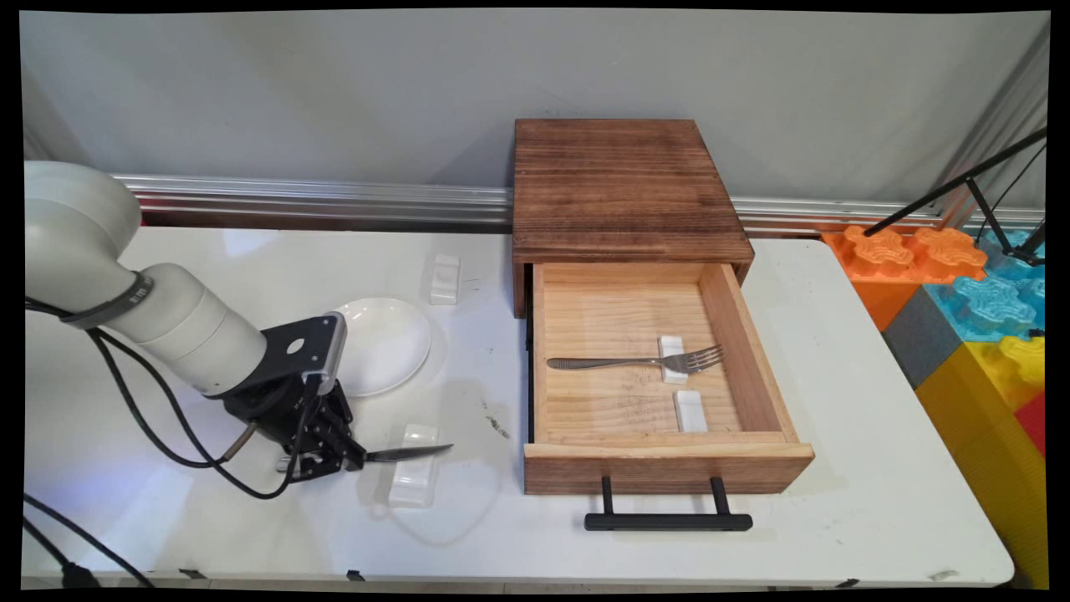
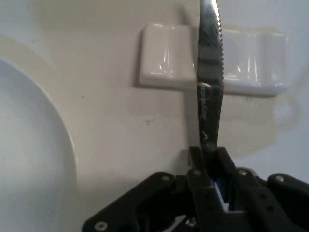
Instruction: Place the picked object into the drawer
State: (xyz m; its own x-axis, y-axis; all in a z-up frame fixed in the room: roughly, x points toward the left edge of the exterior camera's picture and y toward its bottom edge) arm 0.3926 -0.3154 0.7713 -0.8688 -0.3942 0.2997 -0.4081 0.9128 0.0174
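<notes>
Slim serrated steel table knife (image 2: 210, 87), stiff, light and slick, sits pinched at its handle in my black hand (image 1: 355, 457), blade over the white ceramic rest (image 1: 414, 477).

Bare table (image 1: 251, 518) near side; plate (image 1: 384, 343) behind hand (image 1: 355, 458), open drawer (image 1: 660, 376) blocks right.

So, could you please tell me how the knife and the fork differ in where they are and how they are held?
The knife is clamped in the end effector over the white table; the fork lies free in the open wooden drawer. The knife's blade passes over a white rest beside the plate; the fork's neck lies on a smaller rest. Both are metal and lie roughly level, tips pointing right in the main view.
</notes>
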